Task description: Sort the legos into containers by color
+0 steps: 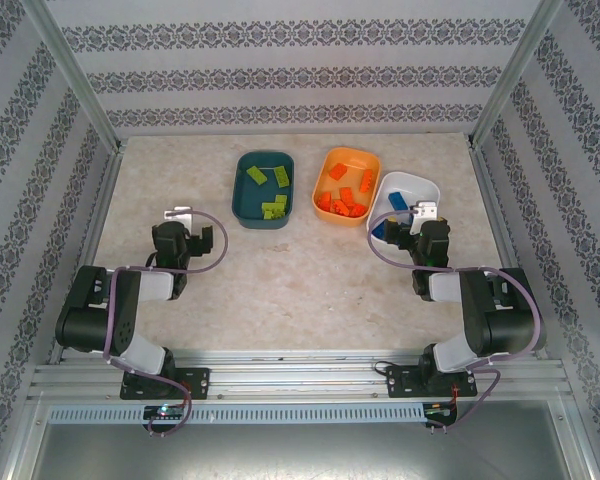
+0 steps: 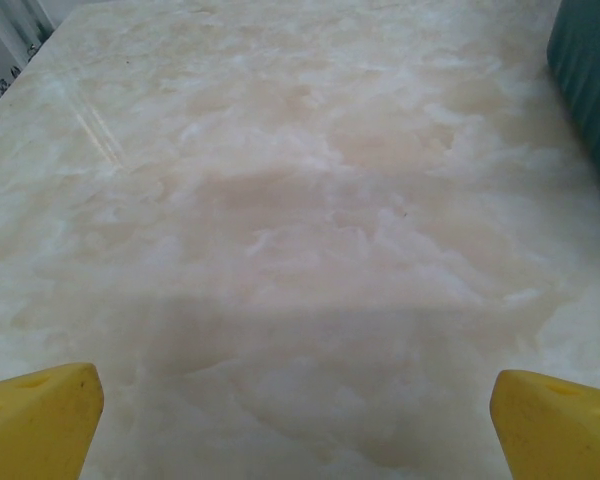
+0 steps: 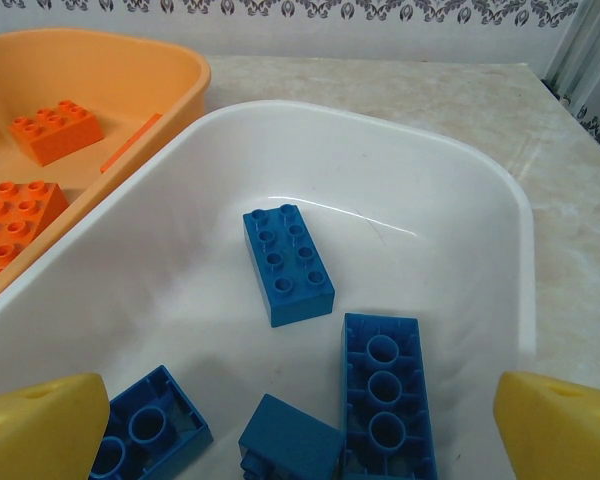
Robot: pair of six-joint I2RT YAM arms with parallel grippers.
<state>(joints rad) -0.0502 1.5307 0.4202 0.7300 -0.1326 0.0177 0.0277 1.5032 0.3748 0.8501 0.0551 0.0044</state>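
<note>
Now, left hand point(image 1: 183, 214): spread wide, holds nothing, touches nothing; the yellow fingertips point(image 2: 40, 420) sit at the two bottom corners of the left wrist view.
Left hand position: low over bare desk point(image 2: 280, 200), with the wall of the teal tray point(image 2: 590, 70) off to its right, apart from it.
Right hand point(image 1: 425, 212): also spread wide, nothing between the fingers; it hangs over the near end of the white tray point(image 3: 430, 240).
Blue bricks point(image 3: 288, 263): four seen below the right hand, all inside the white tray; one is studs up, two are hollow side up, one is tipped on its side.
Orange bricks point(image 1: 342, 200): in the orange tray point(image 1: 325, 180), the middle one of the row.
Green bricks point(image 1: 265, 178): in the teal tray, left end of the row.
Tray spacing: orange and white rims sit hard against each other, contact unclear; there is a clear gap between teal and orange.
Open room: the desk between the two arms and in front of the trays is bare.
Edges: patterned walls point(image 1: 300, 70) close off the left, far and right sides; a strip of desk runs between the white tray and the right wall.
</note>
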